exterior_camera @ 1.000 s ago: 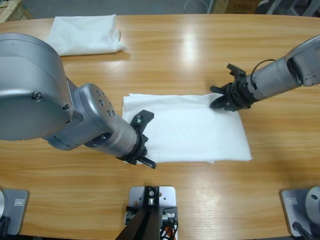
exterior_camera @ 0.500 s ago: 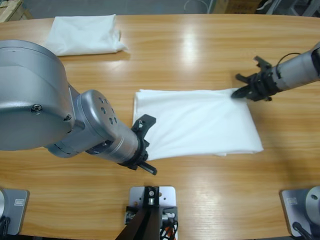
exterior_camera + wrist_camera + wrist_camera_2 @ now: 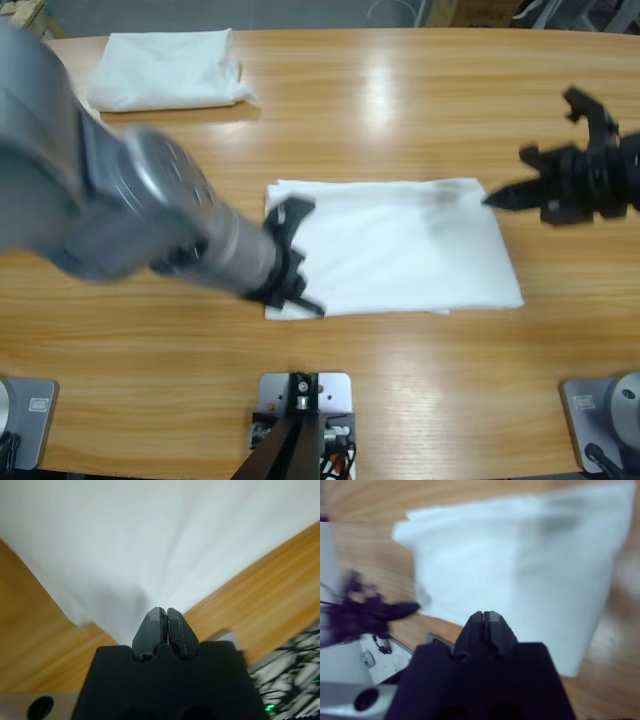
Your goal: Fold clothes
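At the middle of the wooden table (image 3: 400,110) lies a white T-shirt (image 3: 400,250), folded flat into a rectangle; a second folded bundle (image 3: 165,68) sits at the far left corner. The left gripper (image 3: 164,614), jaws pressed together with no cloth between them, is at the shirt's left edge, and the right gripper (image 3: 500,197), also closed and empty, hangs just off its right edge. The cotton looks light, limp and easily creased, so it is probably best pinched at an edge or corner.

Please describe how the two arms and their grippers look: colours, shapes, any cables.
Both arms are silver-grey and rounded; the left arm shows small round holes on its casing. Each ends in a black gripper with two tapered jaws: left gripper, right gripper. Some black cables are visible at the table's near edge now.
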`<state>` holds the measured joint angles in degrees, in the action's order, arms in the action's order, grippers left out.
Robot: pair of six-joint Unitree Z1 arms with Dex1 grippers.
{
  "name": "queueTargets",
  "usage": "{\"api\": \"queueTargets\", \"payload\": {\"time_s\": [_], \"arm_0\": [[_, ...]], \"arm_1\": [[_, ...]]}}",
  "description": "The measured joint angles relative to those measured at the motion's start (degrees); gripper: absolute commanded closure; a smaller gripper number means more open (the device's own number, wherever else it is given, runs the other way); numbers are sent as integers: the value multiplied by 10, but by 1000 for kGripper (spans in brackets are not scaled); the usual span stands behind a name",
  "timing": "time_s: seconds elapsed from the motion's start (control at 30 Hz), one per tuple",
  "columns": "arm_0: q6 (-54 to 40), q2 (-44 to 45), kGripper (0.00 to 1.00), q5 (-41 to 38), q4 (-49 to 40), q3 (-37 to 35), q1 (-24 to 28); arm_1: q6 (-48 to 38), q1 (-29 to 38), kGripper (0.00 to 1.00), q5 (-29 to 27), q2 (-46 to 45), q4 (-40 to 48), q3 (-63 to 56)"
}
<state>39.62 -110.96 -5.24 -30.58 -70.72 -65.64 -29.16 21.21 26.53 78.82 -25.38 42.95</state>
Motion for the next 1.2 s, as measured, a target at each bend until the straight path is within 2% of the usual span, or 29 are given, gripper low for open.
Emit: {"api": "queueTargets", "payload": {"time_s": [0.2, 0.47, 0.63, 0.97, 1.2], "arm_0": [[0, 6, 1000, 1, -1, -68, 44], [0, -46, 1000, 1, -2, -80, 85], [0, -47, 1000, 1, -2, -80, 95], [0, -48, 1000, 6, -2, -89, 102], [0, -85, 1000, 26, -18, -89, 158]], "arm_1": [[-54, 16, 1000, -38, 19, 6, -58], [-128, 82, 1000, -98, 102, 13, -68], [-150, 95, 1000, -139, 143, 21, -68], [-155, 108, 1000, -151, 146, 21, -65], [-158, 112, 1000, -153, 142, 21, -65]]}}
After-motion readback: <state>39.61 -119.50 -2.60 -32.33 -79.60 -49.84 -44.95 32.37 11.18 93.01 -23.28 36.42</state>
